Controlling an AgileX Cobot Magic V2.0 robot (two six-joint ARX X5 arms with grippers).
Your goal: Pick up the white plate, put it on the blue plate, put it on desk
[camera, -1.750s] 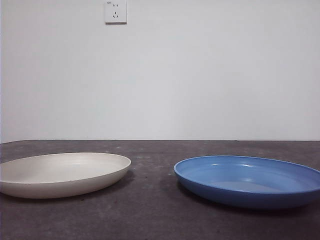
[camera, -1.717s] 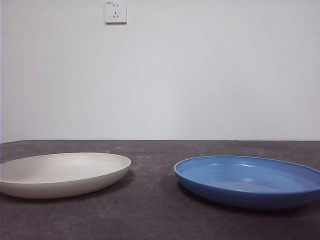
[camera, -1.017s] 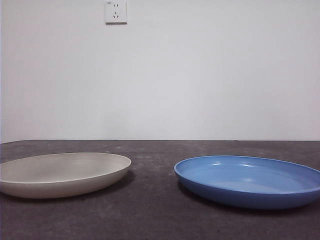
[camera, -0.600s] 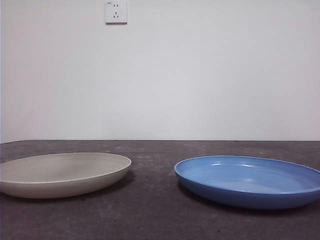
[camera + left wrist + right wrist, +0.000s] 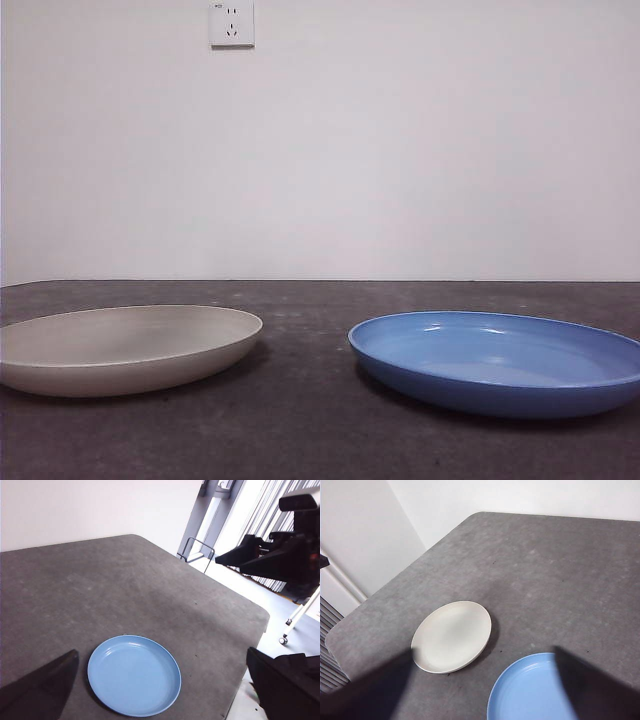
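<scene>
The white plate (image 5: 125,348) lies flat on the desk (image 5: 310,430) at the left, and the blue plate (image 5: 497,360) lies at the right, a gap between them. No arm shows in the front view. High above the desk, my left gripper (image 5: 161,652) is open, looking down on the blue plate (image 5: 134,674). My right gripper (image 5: 482,651) is also open and high up. Its view takes in the white plate (image 5: 452,636) and part of the blue plate (image 5: 535,692). Neither gripper holds anything.
A wall socket (image 5: 231,23) sits on the white wall behind the desk. In the left wrist view the other arm (image 5: 280,555) hangs beyond the desk's rounded edge (image 5: 250,615), near a window and a metal frame (image 5: 197,547).
</scene>
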